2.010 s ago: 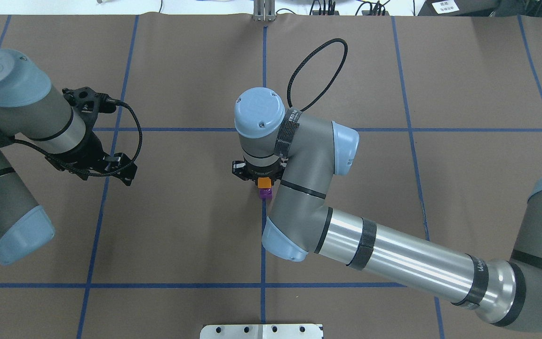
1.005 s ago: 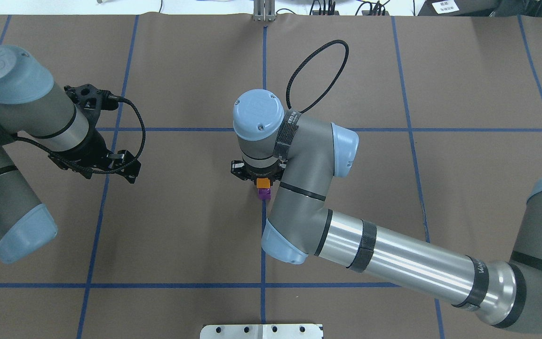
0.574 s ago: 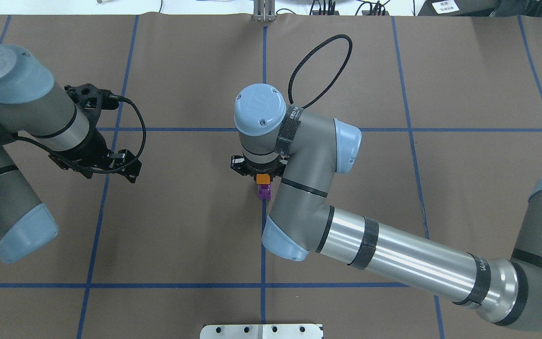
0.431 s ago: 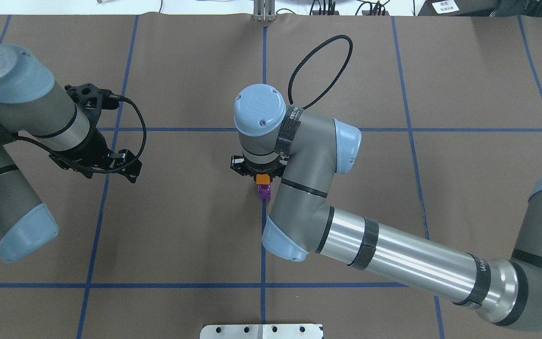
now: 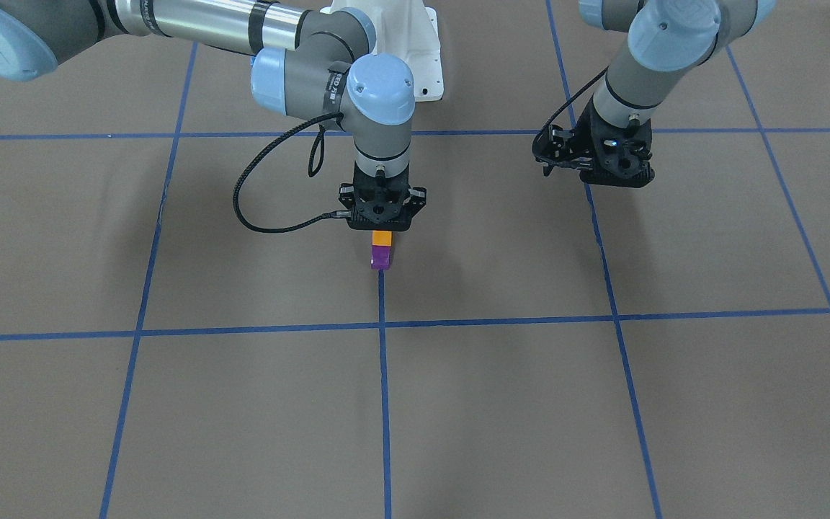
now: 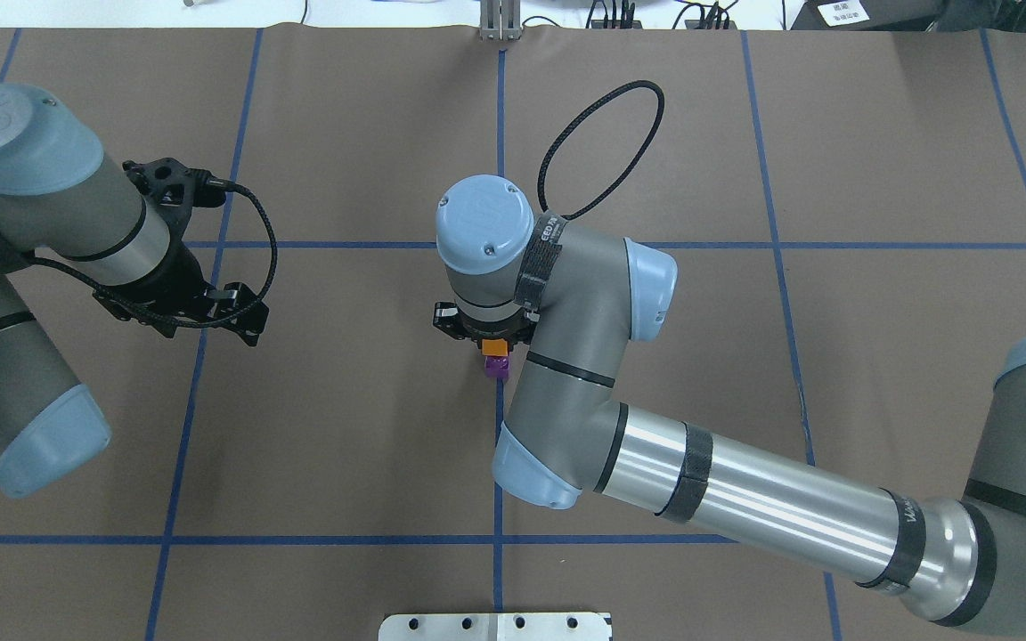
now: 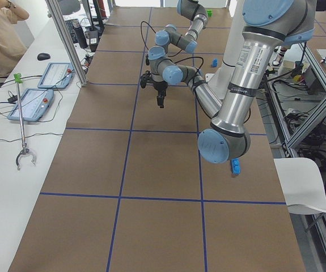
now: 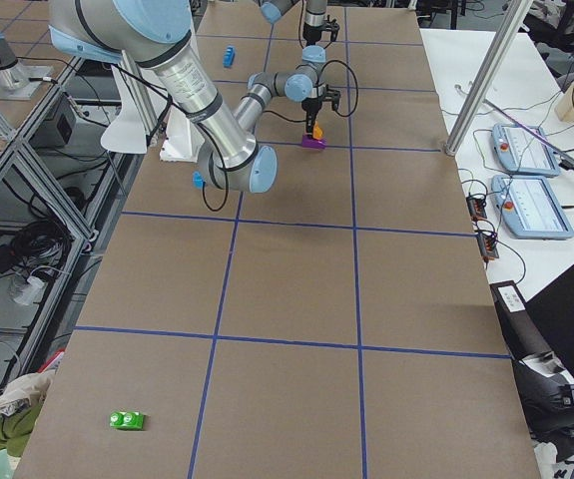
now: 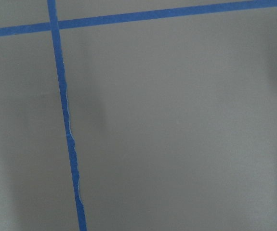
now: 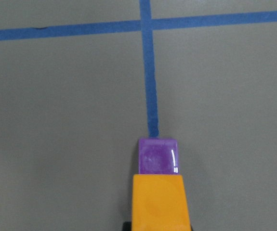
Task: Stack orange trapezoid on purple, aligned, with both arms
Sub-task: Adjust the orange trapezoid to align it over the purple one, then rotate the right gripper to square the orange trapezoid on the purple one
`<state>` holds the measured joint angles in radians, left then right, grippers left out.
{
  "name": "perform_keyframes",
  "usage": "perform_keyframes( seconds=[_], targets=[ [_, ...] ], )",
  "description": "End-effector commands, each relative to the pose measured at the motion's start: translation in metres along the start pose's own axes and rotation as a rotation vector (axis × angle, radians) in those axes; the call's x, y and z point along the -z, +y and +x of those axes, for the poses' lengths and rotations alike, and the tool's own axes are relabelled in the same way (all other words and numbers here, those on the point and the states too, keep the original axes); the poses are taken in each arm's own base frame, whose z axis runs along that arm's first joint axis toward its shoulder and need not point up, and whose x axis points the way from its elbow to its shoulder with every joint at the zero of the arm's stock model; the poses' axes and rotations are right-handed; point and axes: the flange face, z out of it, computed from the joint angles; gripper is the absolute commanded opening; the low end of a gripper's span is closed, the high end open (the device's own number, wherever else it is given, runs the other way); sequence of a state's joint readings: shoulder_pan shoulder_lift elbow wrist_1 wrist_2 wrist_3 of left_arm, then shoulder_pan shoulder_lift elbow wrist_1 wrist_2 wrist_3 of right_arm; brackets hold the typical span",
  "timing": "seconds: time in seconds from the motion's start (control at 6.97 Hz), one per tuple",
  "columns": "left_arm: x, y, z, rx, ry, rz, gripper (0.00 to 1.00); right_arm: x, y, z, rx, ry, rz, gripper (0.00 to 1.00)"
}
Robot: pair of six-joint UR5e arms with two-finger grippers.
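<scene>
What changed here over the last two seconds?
The right gripper, holding the orange trapezoid, lifted it slightly off the purple block, then lowered it back on top. The left arm shifted slightly at first, then held still. The purple block stayed put.

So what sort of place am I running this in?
Most likely a robotics lab work cell: the table is papered brown and gridded in blue tape, aluminium framing stands beside it, and control pendants sit on the side bench.

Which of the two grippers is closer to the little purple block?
Right. The right gripper sits directly above the purple block, gripping the orange trapezoid; the left gripper hangs well off to its side.
</scene>
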<state>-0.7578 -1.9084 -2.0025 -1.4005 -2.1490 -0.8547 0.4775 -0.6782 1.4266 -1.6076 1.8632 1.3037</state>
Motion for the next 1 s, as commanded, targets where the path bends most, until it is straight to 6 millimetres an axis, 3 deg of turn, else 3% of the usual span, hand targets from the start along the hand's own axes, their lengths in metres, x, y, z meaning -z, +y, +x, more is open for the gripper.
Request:
perform_keyframes(
  seconds=[0.0,0.86],
  targets=[
    [0.0003,0.0004,0.0013,-0.003,0.002,0.000,1.00,-0.0006,0.0029,-0.0014,-0.013,0.000,0.002,0.00],
    [0.0053,-0.0015,0.0077,-0.006,0.011,0.004,1.00,-0.0080,0.0111,-0.0053,-0.058,0.022,0.066,0.00]
  ],
)
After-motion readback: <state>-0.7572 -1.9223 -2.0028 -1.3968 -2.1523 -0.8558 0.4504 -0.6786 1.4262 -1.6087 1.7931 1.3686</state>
